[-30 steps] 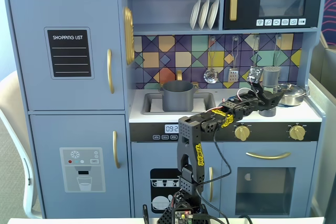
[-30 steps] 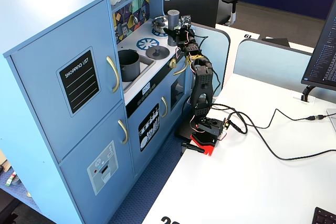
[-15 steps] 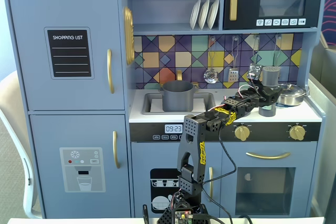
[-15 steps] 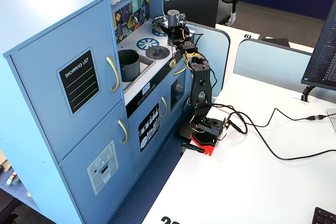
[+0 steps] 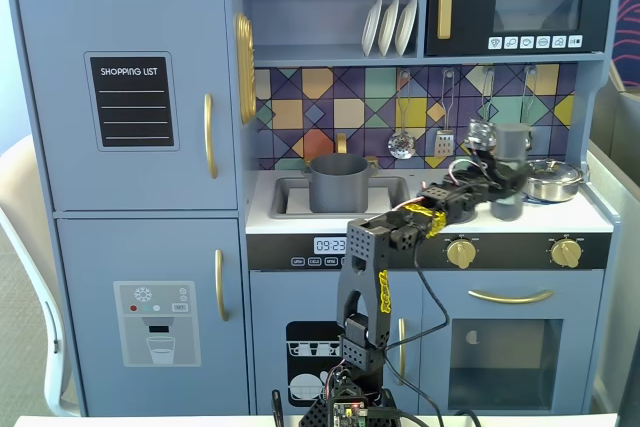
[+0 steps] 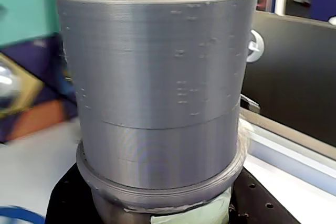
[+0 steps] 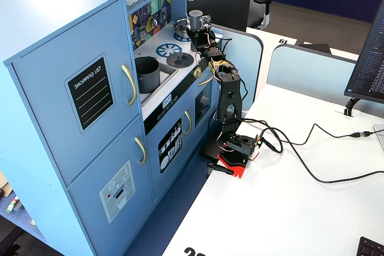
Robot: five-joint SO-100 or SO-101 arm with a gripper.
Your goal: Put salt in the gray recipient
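A: Setting: office desk, blue toy kitchen (image 5: 140, 197) fronting the arm; tiled backsplash, plates on the shelf, microwave door top right in a fixed view.

B: Counter layout?

A: Sink on the left of the counter in that view, and the gray recipient (image 5: 338, 183) stands in it, mouth open, nothing in or over it. A flat lid (image 7: 179, 59) lies on the stove rings, so the pot is ready to receive. Steel pan (image 5: 552, 180) sits at the far right.

B: And the arm?

A: Base on the desk in front, reaching up and right across the stove knobs. The salt (image 5: 509, 169) is at the right end of the counter, beside the pan and well apart from the pot. It is upright; its base looks slightly clear of the counter, but I would not swear to that from here.

B: Gripper?

A: The gripper (image 5: 497, 179) is at the shaker's lower body. The wrist view is filled by the shaker cap (image 6: 157, 77), with the pale green label just showing below. Jaws appear clamped on the shaker, wide spread. Judged step: carry left toward the sink.
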